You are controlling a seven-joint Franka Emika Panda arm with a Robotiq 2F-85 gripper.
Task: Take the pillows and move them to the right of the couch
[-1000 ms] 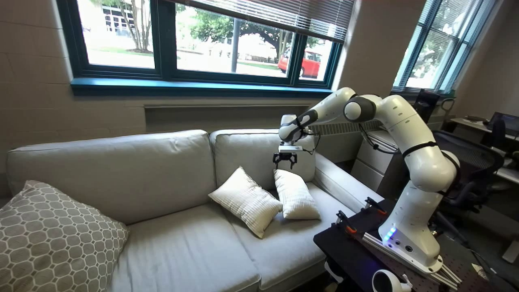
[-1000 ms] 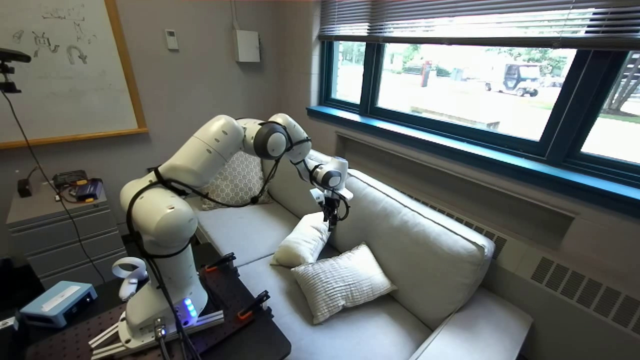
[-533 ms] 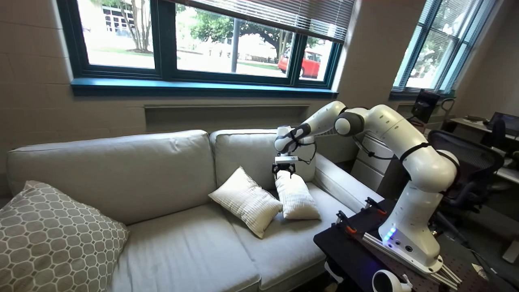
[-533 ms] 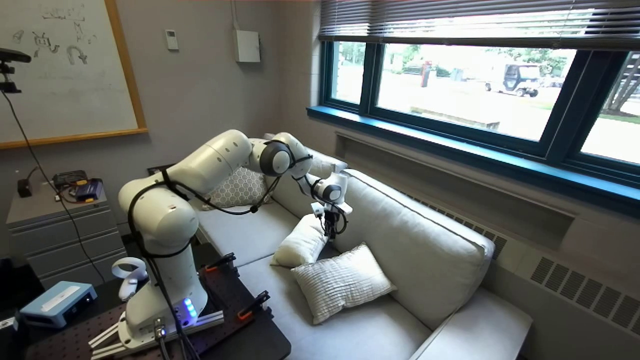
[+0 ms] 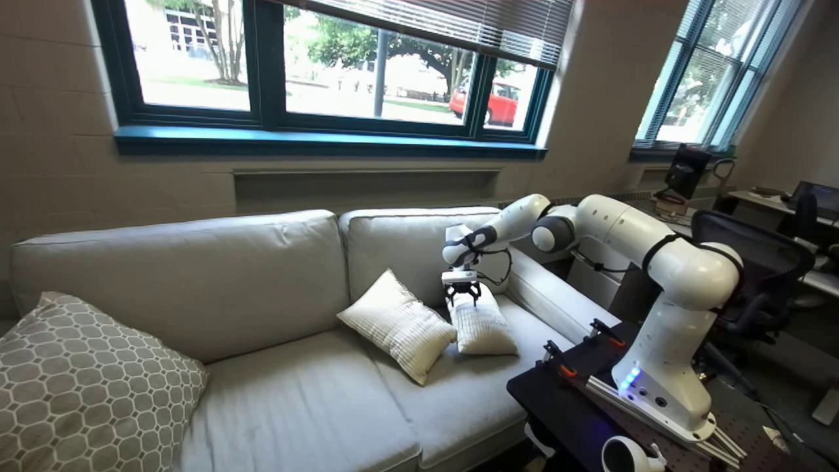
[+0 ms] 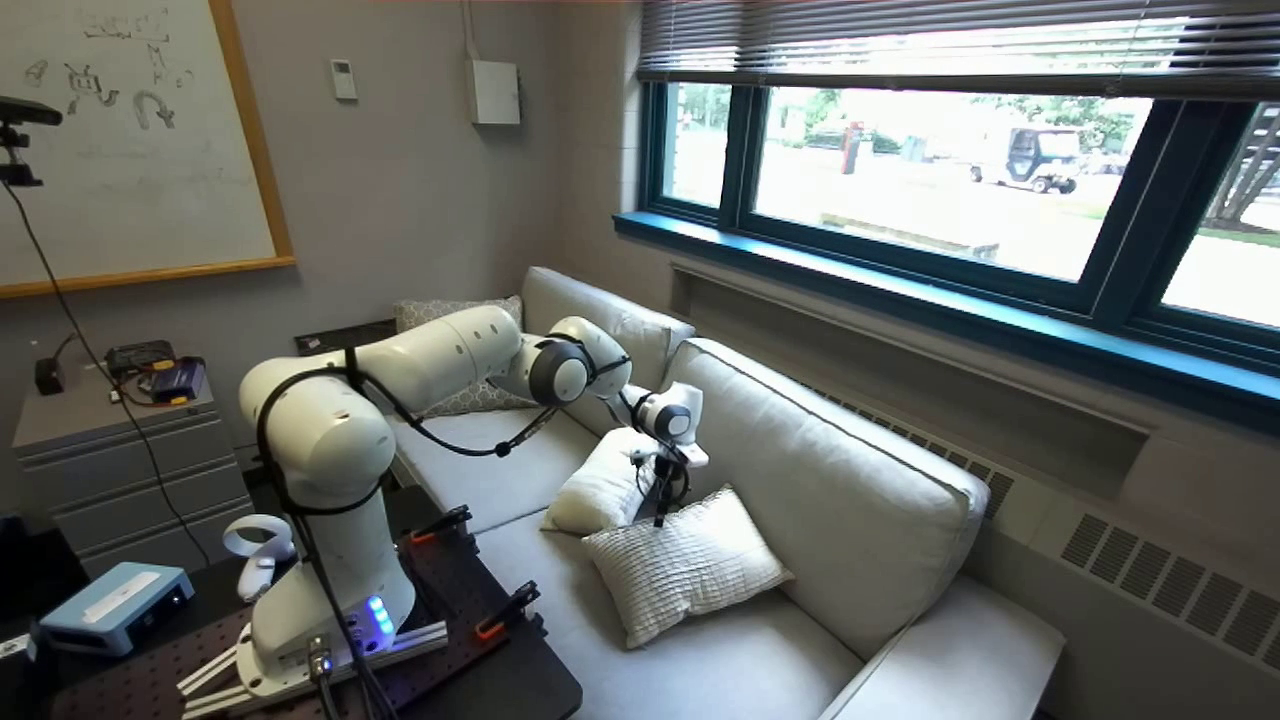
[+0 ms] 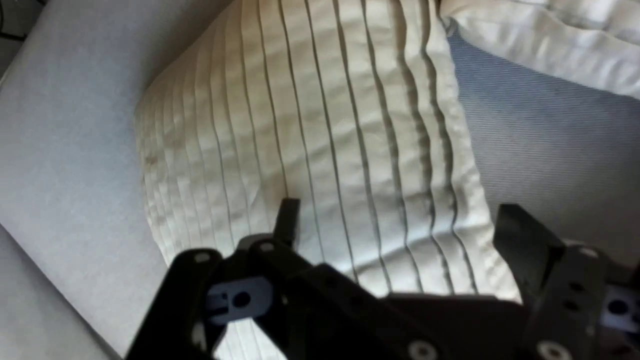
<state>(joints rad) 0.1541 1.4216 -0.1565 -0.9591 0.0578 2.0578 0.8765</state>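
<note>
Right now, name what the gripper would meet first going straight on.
Most likely the pleated white throw pillow nearer the couch arm: the open gripper points down at it, though one of the fingers may pass the edge. Whether they touch is unclear.

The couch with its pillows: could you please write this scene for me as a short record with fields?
Couch: long, pale beige-grey
Patterned pillow: grey, large, at one end of the couch
White pillow A: on the couch, toward the opposite end
White pillow B: beside A, nearer the patterned pillow
Gripper: open, over A; whether it touches A cannot be told
Held: neither white pillow
</note>
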